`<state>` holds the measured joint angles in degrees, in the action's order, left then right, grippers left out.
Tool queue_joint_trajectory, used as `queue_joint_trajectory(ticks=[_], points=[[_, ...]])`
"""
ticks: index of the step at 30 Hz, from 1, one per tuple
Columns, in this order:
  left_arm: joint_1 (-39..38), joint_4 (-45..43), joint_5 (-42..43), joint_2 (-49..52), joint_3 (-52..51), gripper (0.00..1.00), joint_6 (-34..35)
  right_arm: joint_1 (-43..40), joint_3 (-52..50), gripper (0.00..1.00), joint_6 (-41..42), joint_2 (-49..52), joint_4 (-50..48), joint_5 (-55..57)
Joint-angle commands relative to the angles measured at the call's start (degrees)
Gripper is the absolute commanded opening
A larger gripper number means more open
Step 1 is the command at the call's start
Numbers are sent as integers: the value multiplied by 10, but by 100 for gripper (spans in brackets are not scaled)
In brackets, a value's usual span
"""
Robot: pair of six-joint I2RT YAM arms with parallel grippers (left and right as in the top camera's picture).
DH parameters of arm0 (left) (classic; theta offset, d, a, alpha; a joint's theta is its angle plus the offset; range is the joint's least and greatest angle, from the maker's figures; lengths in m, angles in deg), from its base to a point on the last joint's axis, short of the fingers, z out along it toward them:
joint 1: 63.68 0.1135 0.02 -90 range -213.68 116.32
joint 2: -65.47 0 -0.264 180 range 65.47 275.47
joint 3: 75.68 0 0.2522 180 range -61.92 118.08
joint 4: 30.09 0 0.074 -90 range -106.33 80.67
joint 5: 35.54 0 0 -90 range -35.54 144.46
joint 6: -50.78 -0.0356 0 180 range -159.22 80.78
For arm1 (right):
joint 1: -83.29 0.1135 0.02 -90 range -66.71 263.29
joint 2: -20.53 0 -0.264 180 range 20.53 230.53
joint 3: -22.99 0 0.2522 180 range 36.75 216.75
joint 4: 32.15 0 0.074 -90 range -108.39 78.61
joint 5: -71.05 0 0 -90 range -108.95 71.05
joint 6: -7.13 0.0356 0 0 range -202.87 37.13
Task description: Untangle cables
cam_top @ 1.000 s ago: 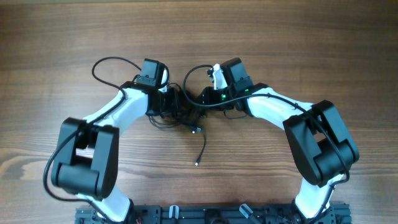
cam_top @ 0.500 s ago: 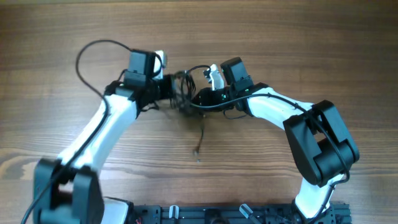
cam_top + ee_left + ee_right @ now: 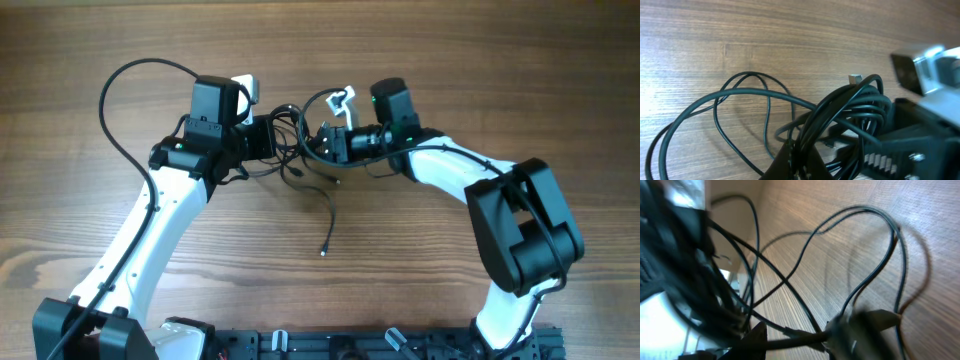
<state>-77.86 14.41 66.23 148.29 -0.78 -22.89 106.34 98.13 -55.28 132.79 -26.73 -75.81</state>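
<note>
Now the left fingers [image 3: 795, 162] are pressed together on the cables [image 3: 296, 150] over the tabletop [image 3: 480, 60]. The right fingers [image 3: 867, 322] stand spread, one strand running between them.

One tangled bundle of thin black cables [image 3: 296, 160], their number unclear; two white-and-black robot arms [image 3: 150, 225] [image 3: 450, 170]; one brown wooden surface [image 3: 520, 60].

A brown wooden counter [image 3: 500, 60] lies under everything, its grain running from side to side, with a darker streaked patch [image 3: 30, 268] towards the left edge. A black slotted rail [image 3: 330, 345] runs along the near edge.
</note>
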Motion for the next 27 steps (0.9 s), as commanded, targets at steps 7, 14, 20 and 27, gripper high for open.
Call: queue_joint_trajectory(ticks=[7, 14, 20, 27], points=[[2, 17, -21, -1, 7, 4, -10, -25, 0, 43, 5, -1, -23, -102], [2, 51, -30, 15, 7, 4, -167, -58, 0, 48, -19, -1, -88, -187], [2, 36, 58, 29, 7, 4, -176, -80, 0, 53, -19, -1, -74, -200], [2, 21, 119, 69, 7, 4, -174, -60, 0, 51, -20, -1, -38, -199]])
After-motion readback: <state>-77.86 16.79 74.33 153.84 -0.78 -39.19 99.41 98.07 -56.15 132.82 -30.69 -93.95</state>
